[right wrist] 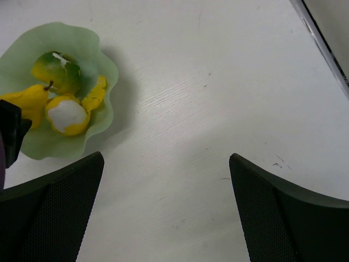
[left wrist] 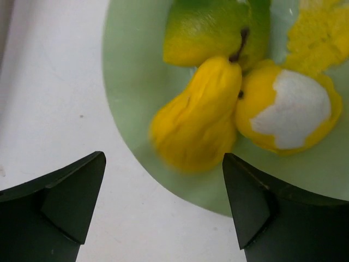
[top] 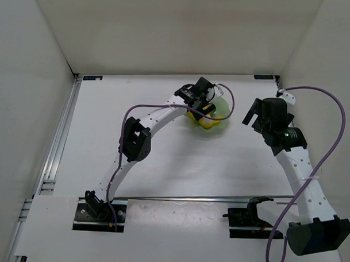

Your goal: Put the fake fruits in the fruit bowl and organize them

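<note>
The mint-green fruit bowl (left wrist: 131,82) holds all three fruits: a yellow-green rounded one (left wrist: 207,30), a yellow pear (left wrist: 196,117) and a yellow-orange one with a white patch (left wrist: 292,109). A loose yellow peel piece (left wrist: 319,35) lies beside them. My left gripper (left wrist: 163,180) is open and empty, hovering over the bowl's near rim. It covers only the left part of the bowl (top: 220,112) in the top view. My right gripper (right wrist: 166,180) is open and empty over bare table, to the right of the bowl (right wrist: 103,65); the right wrist view also shows the pear (right wrist: 24,101) and white-patched fruit (right wrist: 68,114).
White walls enclose the white table (top: 162,159) on three sides. A metal rail (top: 59,144) runs along the left edge and another (right wrist: 322,38) shows at the right wrist view's upper right. The left arm (top: 140,135) arches across the table's middle.
</note>
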`<action>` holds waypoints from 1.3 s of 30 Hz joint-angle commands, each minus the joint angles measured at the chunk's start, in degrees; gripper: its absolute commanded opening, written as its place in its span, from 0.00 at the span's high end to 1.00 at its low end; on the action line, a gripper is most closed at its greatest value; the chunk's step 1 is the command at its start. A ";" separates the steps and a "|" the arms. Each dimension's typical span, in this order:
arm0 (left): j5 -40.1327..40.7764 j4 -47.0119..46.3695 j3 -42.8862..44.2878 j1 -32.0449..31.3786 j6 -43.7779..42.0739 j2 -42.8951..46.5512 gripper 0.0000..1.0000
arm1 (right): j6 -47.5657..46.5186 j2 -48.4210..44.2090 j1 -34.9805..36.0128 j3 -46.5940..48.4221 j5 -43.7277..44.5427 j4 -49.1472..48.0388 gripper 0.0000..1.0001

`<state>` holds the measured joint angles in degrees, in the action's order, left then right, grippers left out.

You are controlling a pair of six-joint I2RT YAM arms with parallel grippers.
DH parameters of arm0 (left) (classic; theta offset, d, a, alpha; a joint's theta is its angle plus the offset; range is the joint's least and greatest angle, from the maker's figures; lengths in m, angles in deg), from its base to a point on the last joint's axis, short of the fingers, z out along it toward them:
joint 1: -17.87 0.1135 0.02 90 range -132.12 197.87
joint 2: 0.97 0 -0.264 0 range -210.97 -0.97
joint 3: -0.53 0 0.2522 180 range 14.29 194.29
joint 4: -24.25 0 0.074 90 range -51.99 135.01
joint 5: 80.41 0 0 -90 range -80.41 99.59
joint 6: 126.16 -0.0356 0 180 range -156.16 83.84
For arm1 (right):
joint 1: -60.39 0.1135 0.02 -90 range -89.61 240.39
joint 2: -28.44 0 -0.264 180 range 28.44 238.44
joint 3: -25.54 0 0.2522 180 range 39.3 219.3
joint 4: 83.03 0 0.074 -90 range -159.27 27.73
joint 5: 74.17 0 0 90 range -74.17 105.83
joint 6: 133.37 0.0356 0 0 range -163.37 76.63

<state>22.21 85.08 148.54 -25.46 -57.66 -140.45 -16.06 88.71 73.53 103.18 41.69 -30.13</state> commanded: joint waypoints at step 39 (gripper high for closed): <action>-8.49 -6.11 -68.78 53.00 18.07 59.76 0.00 | 6.44 1.60 -2.07 -5.25 -13.29 2.09 0.00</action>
<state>18.58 79.88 78.16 27.33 -42.06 -81.86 -10.72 89.32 71.65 95.03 29.59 -26.42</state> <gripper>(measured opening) 0.998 0.996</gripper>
